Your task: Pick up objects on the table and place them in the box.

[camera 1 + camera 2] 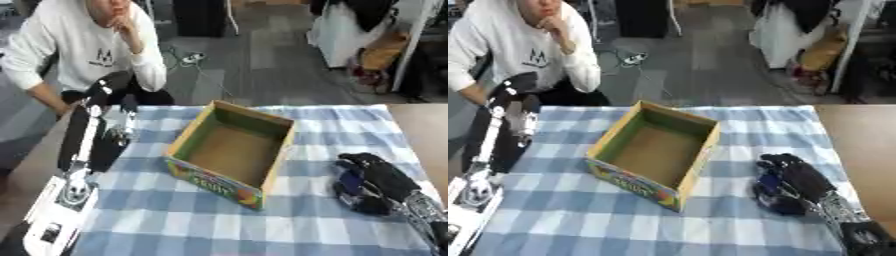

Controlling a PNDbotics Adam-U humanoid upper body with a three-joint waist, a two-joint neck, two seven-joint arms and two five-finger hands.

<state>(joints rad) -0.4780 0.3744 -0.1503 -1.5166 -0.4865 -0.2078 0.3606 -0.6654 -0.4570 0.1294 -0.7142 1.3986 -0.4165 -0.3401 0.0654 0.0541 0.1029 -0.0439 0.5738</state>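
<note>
Box [229,156] sits at centre frame on the desk [201,220], open top up, cardboard interior bare, coloured print on its near wall. Checked blue-and-white cloth covers the desk. Left edge of frame: left arm extends up along the desk's side, left hand [103,90] at upper left, finger posture cannot be told. Right of the box, lower right: right hand [791,185] resting on the cloth, fingers open, apart from the box.
</note>
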